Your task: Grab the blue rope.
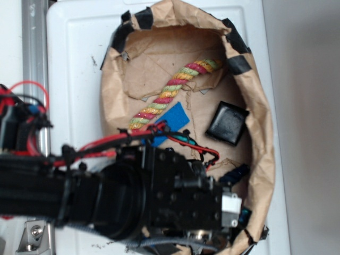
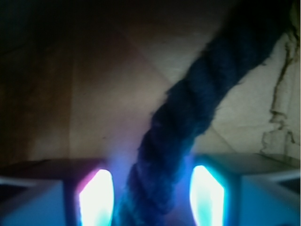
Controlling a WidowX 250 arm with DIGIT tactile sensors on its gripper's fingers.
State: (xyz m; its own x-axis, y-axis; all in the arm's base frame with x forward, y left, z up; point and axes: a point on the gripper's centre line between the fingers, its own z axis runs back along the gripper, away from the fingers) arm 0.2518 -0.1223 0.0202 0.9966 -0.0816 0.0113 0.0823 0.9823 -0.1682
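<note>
The blue rope [image 2: 207, 89] is a thick, dark navy twisted cord. In the wrist view it runs from the upper right down between my fingers. My gripper [image 2: 151, 197] is open and straddles the rope, with a thin glowing gap showing on each side between the rope and the lit pads [image 2: 96, 200]. In the exterior view a short dark piece of the rope [image 1: 236, 174] shows to the right of the arm. The arm's black body [image 1: 159, 196] hides the fingers and the rest of the rope.
A brown paper basin [image 1: 263, 117] with black tape on its rim holds everything. Inside lie a red-yellow-green striped rope [image 1: 172, 93], a bright blue flat sponge [image 1: 172, 121] and a black square block [image 1: 227, 123]. The basin sits on a white tray [image 1: 74, 64].
</note>
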